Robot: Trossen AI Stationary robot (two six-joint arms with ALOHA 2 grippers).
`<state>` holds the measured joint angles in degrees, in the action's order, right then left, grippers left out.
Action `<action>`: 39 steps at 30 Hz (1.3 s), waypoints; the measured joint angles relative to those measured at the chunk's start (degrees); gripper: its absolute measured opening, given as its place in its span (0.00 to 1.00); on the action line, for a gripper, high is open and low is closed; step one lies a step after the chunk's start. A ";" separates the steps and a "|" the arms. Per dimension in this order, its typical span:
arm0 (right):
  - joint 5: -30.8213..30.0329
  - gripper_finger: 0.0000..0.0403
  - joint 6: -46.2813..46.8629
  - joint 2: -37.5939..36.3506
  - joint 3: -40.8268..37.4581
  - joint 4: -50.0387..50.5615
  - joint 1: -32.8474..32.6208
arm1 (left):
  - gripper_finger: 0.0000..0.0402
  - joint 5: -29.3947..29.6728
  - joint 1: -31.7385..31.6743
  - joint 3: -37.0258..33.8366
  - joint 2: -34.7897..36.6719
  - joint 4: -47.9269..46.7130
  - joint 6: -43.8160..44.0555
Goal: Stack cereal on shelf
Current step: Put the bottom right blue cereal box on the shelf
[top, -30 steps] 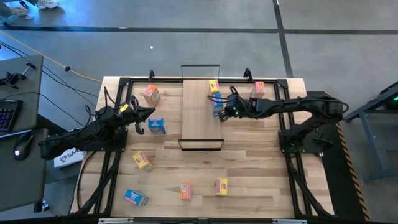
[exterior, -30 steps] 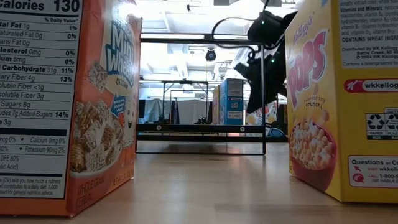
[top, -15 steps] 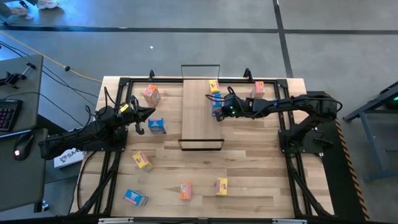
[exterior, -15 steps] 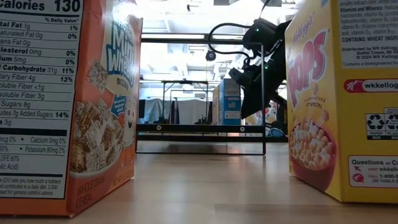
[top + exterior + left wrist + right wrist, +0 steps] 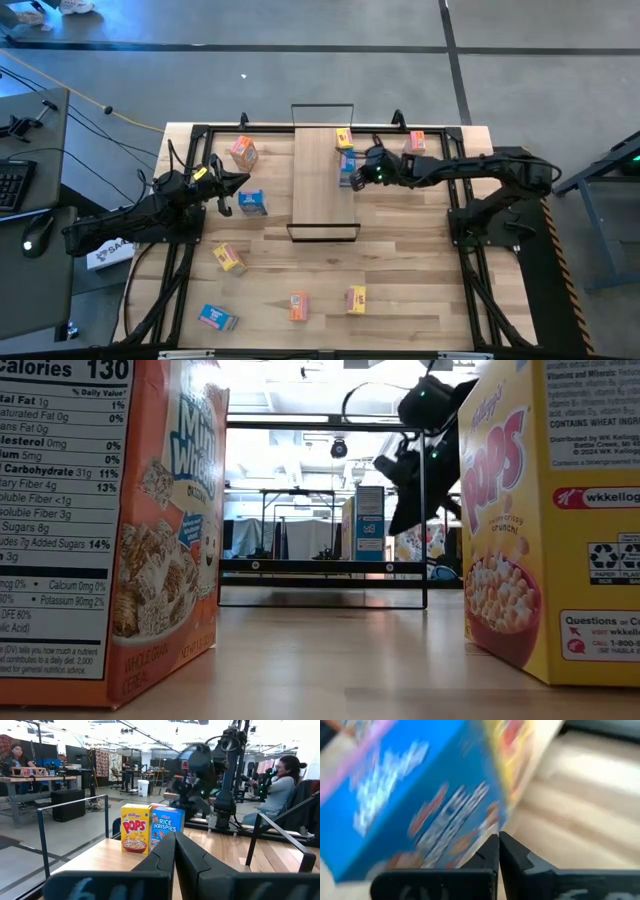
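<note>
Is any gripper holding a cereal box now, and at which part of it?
No. The right gripper is shut beside the blue box on the shelf; the left gripper is shut, empty.

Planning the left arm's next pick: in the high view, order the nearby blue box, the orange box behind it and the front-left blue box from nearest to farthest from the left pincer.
From the shut left pincer:
1. Blue cardboard box, just beside.
2. Orange cardboard box, toward the back.
3. Blue cardboard box, front-left corner.
</note>
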<state>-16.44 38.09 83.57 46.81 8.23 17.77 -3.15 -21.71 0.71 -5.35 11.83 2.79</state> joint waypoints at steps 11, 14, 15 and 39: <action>0.64 0.00 -4.63 -0.07 0.06 -8.48 6.74 | 0.00 0.50 0.00 0.00 -0.01 -0.04 0.00; 2.12 0.00 -4.68 0.16 0.07 -9.88 7.00 | 0.00 0.71 0.01 0.00 0.00 -0.04 0.00; 2.45 0.00 -4.68 0.16 0.05 -10.29 7.00 | 0.00 0.73 0.02 0.00 -0.01 -0.04 0.00; 1.77 0.00 -9.85 0.00 0.07 -13.27 7.00 | 0.00 0.86 0.01 0.00 -0.02 -0.02 0.00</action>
<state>-14.67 28.25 83.57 46.87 -5.04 24.78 -2.29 -21.71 0.71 -5.37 11.81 2.79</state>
